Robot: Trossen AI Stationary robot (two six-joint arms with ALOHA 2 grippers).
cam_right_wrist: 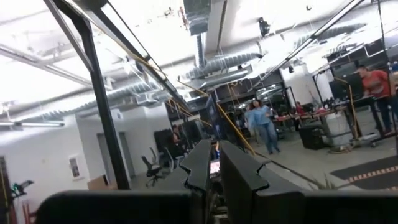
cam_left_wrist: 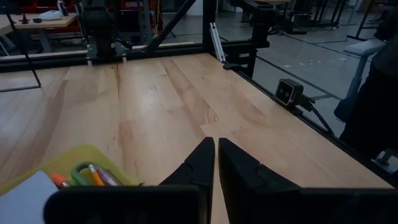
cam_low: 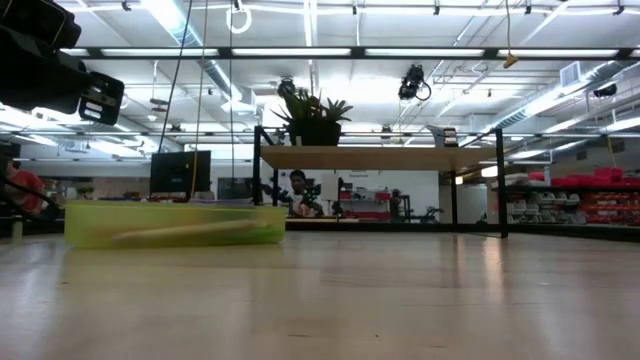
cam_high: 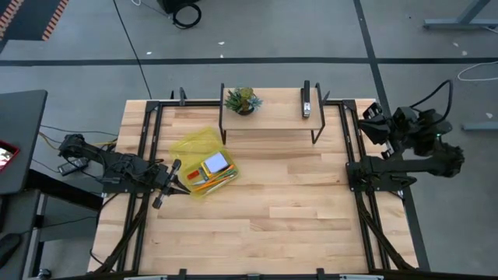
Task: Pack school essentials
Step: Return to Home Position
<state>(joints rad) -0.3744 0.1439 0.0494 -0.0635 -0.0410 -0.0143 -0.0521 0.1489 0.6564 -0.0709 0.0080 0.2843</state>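
Observation:
A yellow-green translucent box (cam_high: 204,165) lies open on the table's left middle, lid flat toward the far left. In it are a pale blue notepad (cam_high: 215,163), orange pencils (cam_high: 212,183), green-handled scissors (cam_left_wrist: 79,173) and a purple pen (cam_left_wrist: 109,178). The eraser lies beside the notepad. My left gripper (cam_high: 177,187), shut (cam_left_wrist: 216,157), hovers just off the box's near-left corner and touches nothing. My right gripper (cam_high: 372,124) is moving in the air at the table's right far edge, shut (cam_right_wrist: 214,160) and pointing up into the room.
A raised wooden shelf (cam_high: 272,117) at the far edge carries a small potted plant (cam_high: 242,100) and a black stapler (cam_high: 306,104). Black frame rails (cam_high: 148,140) run along both sides. Bare wood lies to the right of and nearer than the box. People move in the room behind.

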